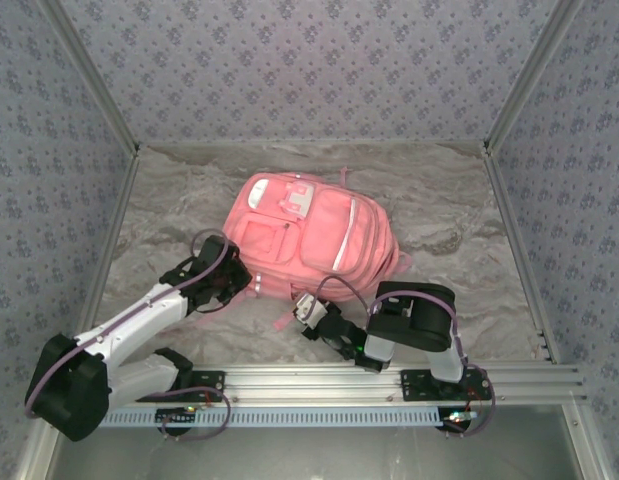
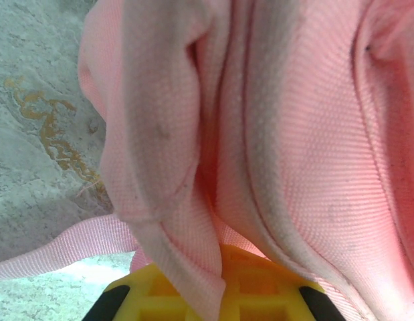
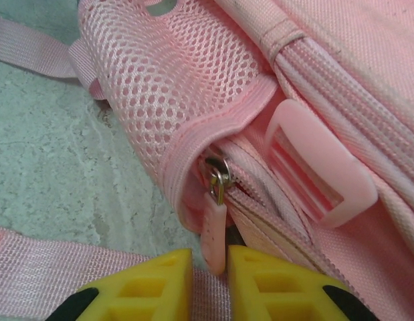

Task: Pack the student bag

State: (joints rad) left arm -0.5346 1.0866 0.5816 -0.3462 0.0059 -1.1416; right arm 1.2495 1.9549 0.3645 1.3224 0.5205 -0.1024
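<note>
Pink soft fabric student bag point(image 1: 309, 235) lies flat on the grey marbled table point(image 1: 439, 250), seen from above. Left wrist camera: left gripper point(image 2: 220, 284) is clenched on a fold of the bag. Right wrist camera: right gripper point(image 3: 210, 267) stands slightly parted around the bag's small pink zipper pull point(image 3: 213, 231). It is better to pinch the pull squarely, then draw along the zipper.
</note>
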